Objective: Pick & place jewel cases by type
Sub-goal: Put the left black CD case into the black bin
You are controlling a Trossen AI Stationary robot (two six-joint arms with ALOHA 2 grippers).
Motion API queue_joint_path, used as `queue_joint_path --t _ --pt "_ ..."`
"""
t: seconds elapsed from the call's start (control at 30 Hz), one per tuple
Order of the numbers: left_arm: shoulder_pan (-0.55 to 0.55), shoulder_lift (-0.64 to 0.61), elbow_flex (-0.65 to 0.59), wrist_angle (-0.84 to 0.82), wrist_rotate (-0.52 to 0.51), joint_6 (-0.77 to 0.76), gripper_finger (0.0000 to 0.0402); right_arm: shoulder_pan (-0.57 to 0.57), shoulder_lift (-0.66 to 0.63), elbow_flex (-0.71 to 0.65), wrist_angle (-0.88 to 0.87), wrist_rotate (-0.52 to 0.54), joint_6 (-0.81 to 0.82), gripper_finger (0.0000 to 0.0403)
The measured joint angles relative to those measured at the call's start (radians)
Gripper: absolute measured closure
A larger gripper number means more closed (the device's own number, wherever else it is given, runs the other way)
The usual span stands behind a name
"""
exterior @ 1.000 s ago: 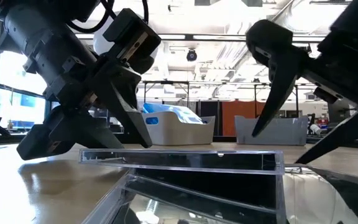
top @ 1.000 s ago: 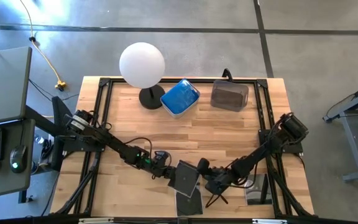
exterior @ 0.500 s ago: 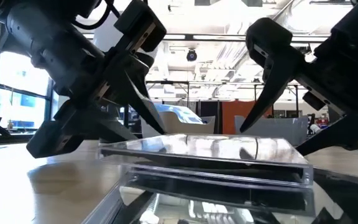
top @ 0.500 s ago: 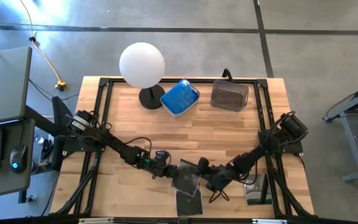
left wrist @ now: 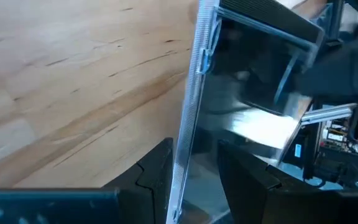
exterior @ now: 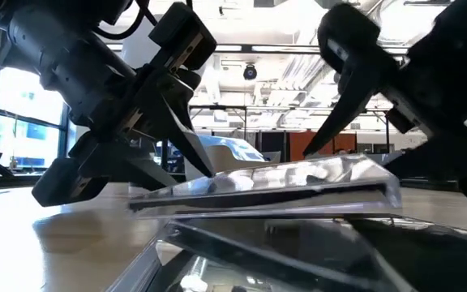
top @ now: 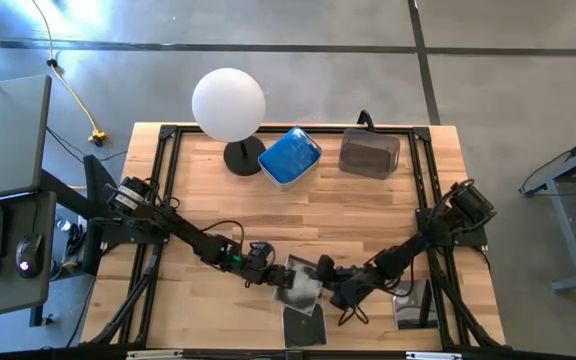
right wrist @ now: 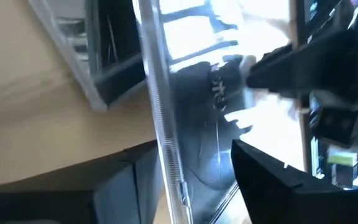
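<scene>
A clear jewel case with a dark inside [top: 301, 283] hangs near the table's front middle, above a second case [top: 305, 324] that lies flat on the wood. My left gripper [top: 273, 276] comes from the left and is shut on the case. Opposite it, my right gripper [top: 326, 281] is open; its fingers [right wrist: 120, 186] stand on either side of the case's right edge [right wrist: 161, 130]. A third case [top: 414, 306] lies flat at the front right. My left gripper pinches the case's left edge [left wrist: 190, 155] between its two fingers, one on each flat face. The fingers slant down from the table's left. The case is lifted clear of the case below and tilts, its right end [exterior: 379, 180] higher. My right gripper straddles the right edge; I cannot tell whether a finger touches it.
At the back stand a tub with blue cases [top: 290, 157] and a clear tub with dark cases [top: 369, 153]. A white globe lamp [top: 228, 105] stands at the back left. Bare wood lies between the tubs and the arms.
My right gripper has tipped and rolled about the case's right edge without shifting place. The held case has tipped from nearly level to slanted, its right end risen, while the left end stays in my left gripper.
</scene>
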Motion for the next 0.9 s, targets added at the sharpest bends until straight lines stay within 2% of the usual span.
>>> queue_joint_path --t 0.27,0.57,0.73,0.9 --pt "0.061 -0.001 0.0 -0.008 0.072 0.06 0.0278 0.014 0.0 0.0 0.044 0.032 -0.048 0.0292" --pt "0.142 -0.002 0.0 0.12 0.232 0.146 0.0278 0.014 0.0 0.0 0.041 0.265 -0.127 0.034" --pt "0.145 -0.002 0.0 0.118 0.319 0.099 0.0278 0.024 0.0 0.0 0.041 0.33 -0.143 0.0375" --pt "0.144 -0.002 0.0 0.125 0.337 0.094 0.0278 0.046 0.0 0.0 0.048 0.374 -0.168 0.0396"
